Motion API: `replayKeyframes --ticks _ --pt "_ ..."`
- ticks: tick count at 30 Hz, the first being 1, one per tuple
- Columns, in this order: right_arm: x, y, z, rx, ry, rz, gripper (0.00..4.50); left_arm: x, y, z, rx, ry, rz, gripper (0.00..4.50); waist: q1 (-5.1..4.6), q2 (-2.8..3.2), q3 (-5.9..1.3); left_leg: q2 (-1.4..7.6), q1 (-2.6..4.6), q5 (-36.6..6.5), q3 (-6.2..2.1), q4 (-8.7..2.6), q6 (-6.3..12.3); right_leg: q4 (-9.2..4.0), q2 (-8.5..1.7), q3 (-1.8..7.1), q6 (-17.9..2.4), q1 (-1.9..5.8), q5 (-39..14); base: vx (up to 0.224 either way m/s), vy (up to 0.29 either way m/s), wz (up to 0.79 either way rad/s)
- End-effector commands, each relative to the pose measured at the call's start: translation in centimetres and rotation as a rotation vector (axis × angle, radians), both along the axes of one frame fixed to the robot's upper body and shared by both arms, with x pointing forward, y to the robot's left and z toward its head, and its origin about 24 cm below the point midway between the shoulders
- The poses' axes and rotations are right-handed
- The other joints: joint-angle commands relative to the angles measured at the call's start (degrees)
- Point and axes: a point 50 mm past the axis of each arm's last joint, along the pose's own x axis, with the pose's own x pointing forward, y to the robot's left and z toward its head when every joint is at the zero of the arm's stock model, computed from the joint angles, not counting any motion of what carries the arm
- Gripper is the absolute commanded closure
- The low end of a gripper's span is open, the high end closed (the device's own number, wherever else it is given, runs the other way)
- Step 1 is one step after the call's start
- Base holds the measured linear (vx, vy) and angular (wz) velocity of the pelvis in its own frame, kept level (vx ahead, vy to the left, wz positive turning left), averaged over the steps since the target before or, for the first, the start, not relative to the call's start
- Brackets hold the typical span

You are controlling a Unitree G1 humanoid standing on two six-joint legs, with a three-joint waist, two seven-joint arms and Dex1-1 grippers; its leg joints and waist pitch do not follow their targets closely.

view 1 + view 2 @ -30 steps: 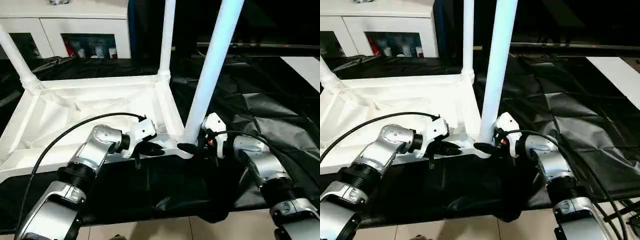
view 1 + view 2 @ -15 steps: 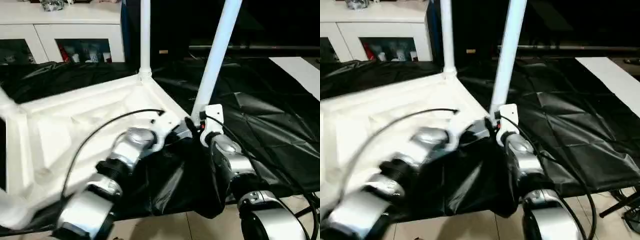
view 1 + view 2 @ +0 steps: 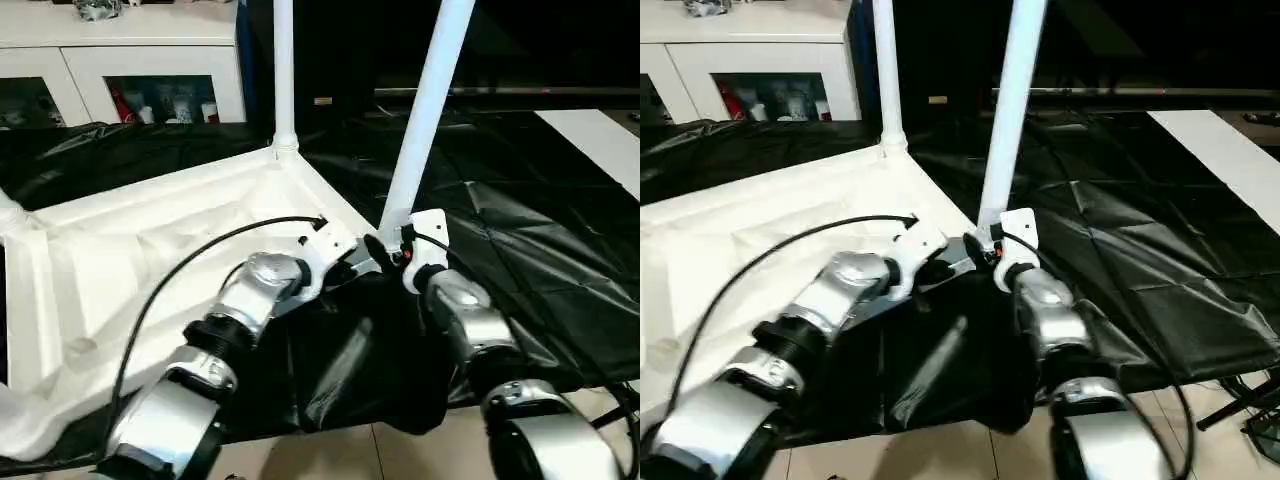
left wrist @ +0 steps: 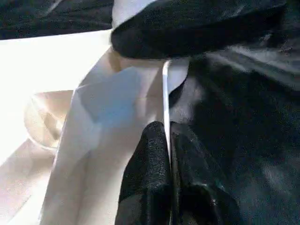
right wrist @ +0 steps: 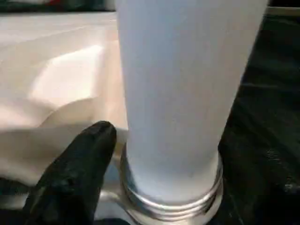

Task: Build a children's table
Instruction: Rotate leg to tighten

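The white tabletop [image 3: 150, 250] lies upside down on the black cloth. Three white legs stand in its corner sockets: a far one [image 3: 283, 70], a near one [image 3: 425, 110], and one at the left edge [image 3: 8, 208]. My left gripper [image 3: 350, 268] is shut on the tabletop's thin front rim [image 4: 165, 89] beside the near corner, its two black fingers [image 4: 150, 159] pressed together on the rim. My right gripper [image 3: 385, 248] is at the base of the near leg [image 5: 183, 93]. One black finger [image 5: 79, 168] stands just off the leg's side, above the threaded collar [image 5: 173, 201]. The jaws are open around the leg.
The black cloth-covered work table [image 3: 520, 220] stretches to the right and hangs in folds over the front edge [image 3: 380, 390]. A white cabinet [image 3: 120, 60] stands behind at the left. A pale board [image 3: 600, 130] lies at the far right, and tiled floor [image 3: 400, 450] is below.
The tabletop has turned on the cloth since a second ago, and its legs with it. Both grippers have stayed at the near corner. In the last half second nothing else has visibly shifted.
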Motion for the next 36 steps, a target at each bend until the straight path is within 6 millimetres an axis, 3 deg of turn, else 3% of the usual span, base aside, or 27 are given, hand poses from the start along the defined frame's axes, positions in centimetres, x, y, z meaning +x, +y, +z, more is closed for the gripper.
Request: replayKeyframes --ticks 1,3,7,11,15,17,18,19,27,36 --pt "-0.3 0.4 0.9 -0.018 -0.015 0.151 0.66 -1.0 0.1 -0.5 -0.033 0.028 -0.100 4.50 0.37 -0.77 -3.21 1.42 0.37 -15.11 -0.68 -3.46 4.57 -4.51 -3.21 2.39 -9.66 2.46 -20.77 0.000 0.000 0.00" --pt "-0.9 -0.3 0.9 -0.057 -0.006 0.246 0.66 -1.3 0.8 -0.4 -0.033 0.038 -0.156 4.50 0.52 -0.89 -3.20 1.51 0.42 -14.84 -0.67 -3.45 4.66 -4.43 -3.28 2.37 -9.80 2.50 -20.78 0.000 0.000 0.00" --pt "-2.2 -1.7 1.1 -0.075 0.033 0.410 0.66 -2.3 2.0 -0.2 -0.031 0.093 -0.290 4.50 1.32 -0.57 -3.51 1.86 0.37 -10.31 -0.45 -3.30 5.28 -3.13 -3.03 2.52 -12.71 2.75 -12.21 0.000 0.000 0.00" --pt "-3.4 -2.2 1.4 -0.076 0.079 0.548 0.66 -2.7 3.0 0.0 -0.014 0.123 -0.346 4.50 1.81 -0.50 -3.46 2.02 0.42 -9.65 -0.37 -3.24 5.54 -2.63 -2.86 2.50 -13.74 2.92 -9.15 0.000 0.000 0.00" --pt "-3.8 -2.3 1.6 -0.091 0.093 0.591 0.66 -2.8 3.3 0.2 -0.014 0.127 -0.351 4.50 2.16 -0.61 -3.31 2.03 0.64 -11.45 -0.26 -3.32 4.54 -3.01 -3.17 2.60 -13.15 2.72 -12.23 0.000 0.000 0.00" --pt "-3.7 -2.1 1.7 -0.077 0.085 0.591 0.66 -2.8 3.4 0.2 -0.009 0.126 -0.346 4.50 2.09 -0.77 -3.19 1.93 0.67 -13.10 -0.36 -3.45 3.38 -3.47 -3.35 2.64 -11.88 2.63 -16.26 0.000 0.000 0.00" --pt "-3.7 -2.0 1.7 -0.074 0.084 0.592 0.94 -2.8 3.4 0.2 -0.008 0.126 -0.347 4.50 2.07 -0.75 -3.16 1.92 0.76 -13.53 -0.43 -3.52 2.96 -3.65 -3.38 2.64 -11.38 2.55 -17.64 0.000 0.000 0.00" --pt "-3.7 -2.0 1.8 -0.069 0.083 0.594 0.94 -2.8 3.5 0.2 -0.008 0.127 -0.347 4.50 2.07 -0.73 -3.18 1.92 0.77 -13.53 -0.46 -3.53 2.83 -3.68 -3.37 2.66 -11.20 2.55 -17.85 0.000 0.000 0.00" --pt "-4.0 -1.6 1.8 -0.067 0.088 0.617 1.60 -3.0 3.5 0.2 -0.009 0.136 -0.352 4.50 2.02 -0.82 -3.34 1.91 0.65 -11.08 -0.42 -3.39 3.25 -3.07 -3.20 2.68 -12.25 2.67 -13.16 0.000 0.000 0.00" --pt "-4.0 -1.8 1.4 -0.082 0.093 0.597 2.26 -3.1 3.5 0.2 -0.008 0.142 -0.351 4.50 1.97 -0.74 -3.33 1.87 0.76 -11.79 -0.46 -3.41 2.94 -3.23 -3.19 2.65 -11.89 2.70 -14.40 0.000 0.000 0.00"
